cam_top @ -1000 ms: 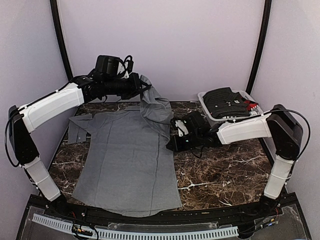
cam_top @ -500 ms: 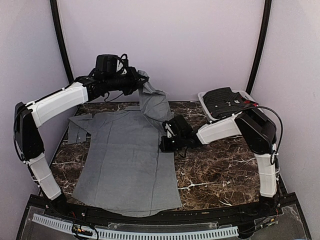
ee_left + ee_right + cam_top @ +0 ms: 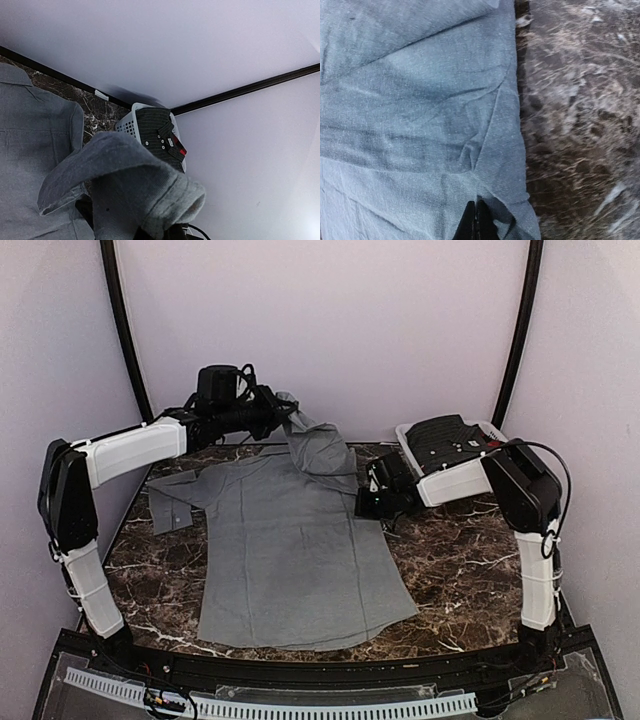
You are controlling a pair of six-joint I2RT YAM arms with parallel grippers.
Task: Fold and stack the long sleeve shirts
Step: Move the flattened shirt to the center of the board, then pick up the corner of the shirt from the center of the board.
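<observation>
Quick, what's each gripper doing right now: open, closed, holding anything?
Left gripper: closed, holding the shirt up by its sleeve.
Right gripper: closed, empty, at the shirt's edge.

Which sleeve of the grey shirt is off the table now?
The sleeve nearer the basket, held up at the far edge by the left gripper. The other sleeve of the grey shirt lies flat on the table.

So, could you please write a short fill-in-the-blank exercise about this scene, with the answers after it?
1. The plain grey long-sleeved cloth shirt lies spread on the dark ____ table.
2. The left gripper holds up one ____ of this shirt.
3. The dark striped shirt lies in the ____ plastic basket.
Answers: marble; sleeve; white.
</observation>
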